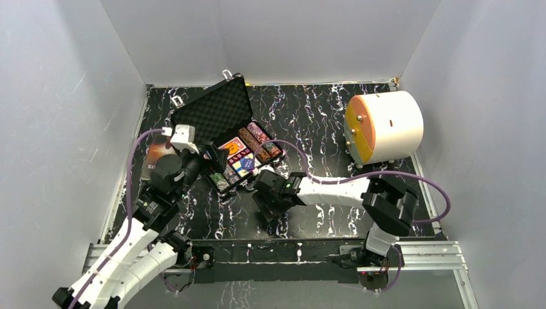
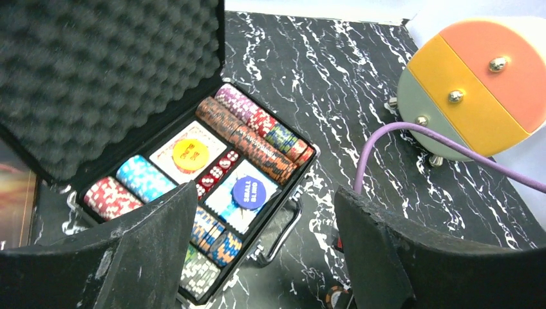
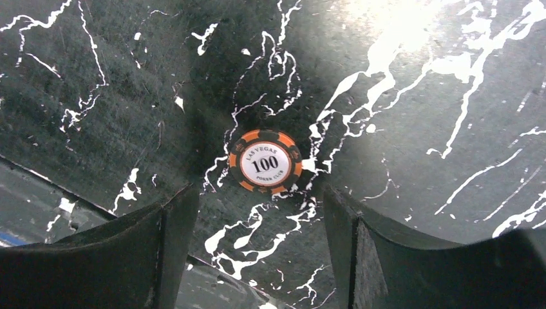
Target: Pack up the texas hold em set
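- One stray poker chip point(image 3: 264, 162), orange and black with a white centre marked 100, lies flat on the dark marbled table point(image 1: 322, 122). It sits just in front of the case and is not yet packed.
- The right gripper point(image 3: 257, 206) hangs right above that chip with its jaws spread wide, one on each side. They hold nothing and do not touch the chip. They look lined up to come down and pinch it.
- From above, the right arm reaches in from the right, forearm low and level, wrist bent so the fingers point straight down.
- The small black case point(image 1: 212, 111) lies open toward the back left, its foam-lined lid point(image 2: 96, 71) propped up and leaning back, so the tray can still take pieces.
- Inside, rows of multicoloured chips point(image 2: 257, 132) lie on edge. Between the rows are red dice point(image 2: 216, 172), a yellow round button point(image 2: 188, 154) and a blue one reading "small blind" point(image 2: 248, 192).
- The left gripper point(image 2: 264, 193) hovers over the case's near corner, jaws wide apart and empty.
- The left arm rises from the near left, with its wrist tipped toward the tray.
- Set apart from the job, a big white cylinder point(image 1: 386, 125) with an orange face lies at the right rear. A dark booklet point(image 1: 149, 158) lies left of the case.
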Robot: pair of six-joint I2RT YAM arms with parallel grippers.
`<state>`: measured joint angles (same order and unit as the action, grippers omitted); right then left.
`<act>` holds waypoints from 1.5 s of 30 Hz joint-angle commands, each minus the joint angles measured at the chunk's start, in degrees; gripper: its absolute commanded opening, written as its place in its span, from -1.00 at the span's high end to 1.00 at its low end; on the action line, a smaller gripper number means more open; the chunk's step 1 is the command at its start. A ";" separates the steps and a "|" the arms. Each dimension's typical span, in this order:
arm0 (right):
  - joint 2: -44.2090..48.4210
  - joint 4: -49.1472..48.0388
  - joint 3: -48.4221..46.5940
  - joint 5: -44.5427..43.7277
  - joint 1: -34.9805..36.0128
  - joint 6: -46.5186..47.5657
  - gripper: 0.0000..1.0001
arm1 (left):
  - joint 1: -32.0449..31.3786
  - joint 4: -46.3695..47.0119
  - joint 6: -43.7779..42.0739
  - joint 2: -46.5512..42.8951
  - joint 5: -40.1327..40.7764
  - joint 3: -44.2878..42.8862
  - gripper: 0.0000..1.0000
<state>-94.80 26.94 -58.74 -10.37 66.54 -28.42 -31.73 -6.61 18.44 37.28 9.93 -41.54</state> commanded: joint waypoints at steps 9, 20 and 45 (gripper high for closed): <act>-7.41 5.73 -7.19 -11.33 2.11 -1.37 -0.35 | -0.02 -2.84 6.08 -4.89 4.20 4.46 -0.55; -7.32 1.48 -2.64 -0.74 -1.21 -3.11 -0.07 | -0.07 -1.56 6.68 -2.94 3.17 4.83 -0.55; -13.26 7.54 -4.42 -0.23 -1.18 1.12 -0.17 | -0.03 -0.33 8.37 -0.98 1.94 5.49 -0.56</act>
<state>-103.02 31.27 -65.56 -10.37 64.95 -27.99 -31.73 -8.93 26.65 36.36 12.05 -36.03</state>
